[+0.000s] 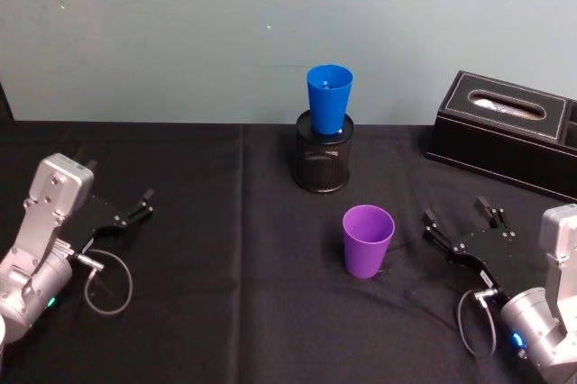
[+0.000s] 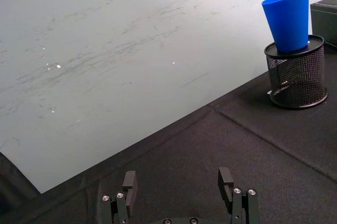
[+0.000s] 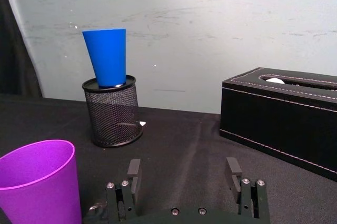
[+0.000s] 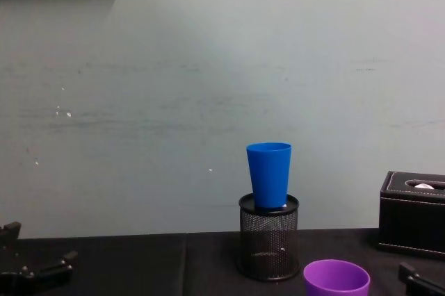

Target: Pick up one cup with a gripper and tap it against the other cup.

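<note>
The purple cup (image 1: 368, 240) stands upright on the black cloth in the middle of the table; the purple cup (image 3: 38, 187) is near in the right wrist view, and the purple cup (image 4: 336, 278) shows low in the chest view. The blue cup (image 1: 328, 99) stands upright on an upturned black mesh pen holder (image 1: 323, 160) behind it; the blue cup (image 3: 107, 56) sits on top of that holder. My right gripper (image 1: 462, 227) rests open to the right of the purple cup, empty. My left gripper (image 1: 144, 202) lies open at the far left.
A black tissue box (image 1: 505, 132) stands at the back right, beside the pen holder. A seam in the black tablecloth (image 1: 242, 249) runs front to back. A pale green wall (image 1: 180, 32) closes the back of the table.
</note>
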Robot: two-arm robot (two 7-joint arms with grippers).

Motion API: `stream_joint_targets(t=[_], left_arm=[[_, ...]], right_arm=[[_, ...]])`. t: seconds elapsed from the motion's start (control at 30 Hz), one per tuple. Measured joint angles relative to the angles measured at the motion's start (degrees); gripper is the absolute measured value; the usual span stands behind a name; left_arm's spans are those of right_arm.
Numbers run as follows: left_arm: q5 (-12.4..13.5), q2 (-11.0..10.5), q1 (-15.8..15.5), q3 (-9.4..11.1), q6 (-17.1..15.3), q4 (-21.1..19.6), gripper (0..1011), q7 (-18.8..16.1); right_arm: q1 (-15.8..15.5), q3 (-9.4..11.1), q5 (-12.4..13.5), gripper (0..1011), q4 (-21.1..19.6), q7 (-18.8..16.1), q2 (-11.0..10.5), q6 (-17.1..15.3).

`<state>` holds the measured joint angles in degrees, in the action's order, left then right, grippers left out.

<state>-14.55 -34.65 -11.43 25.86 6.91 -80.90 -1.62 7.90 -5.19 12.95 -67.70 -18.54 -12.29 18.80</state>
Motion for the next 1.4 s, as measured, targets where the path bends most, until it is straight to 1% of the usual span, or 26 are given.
stream_joint_targets(t=[1.4], left_arm=[[0.0, 0.0, 0.0, 0.0, 0.0, 0.0, 1011, 0.0]], right_arm=[[0.0, 0.0, 0.0, 1002, 0.0, 0.0, 0.0, 0.0]])
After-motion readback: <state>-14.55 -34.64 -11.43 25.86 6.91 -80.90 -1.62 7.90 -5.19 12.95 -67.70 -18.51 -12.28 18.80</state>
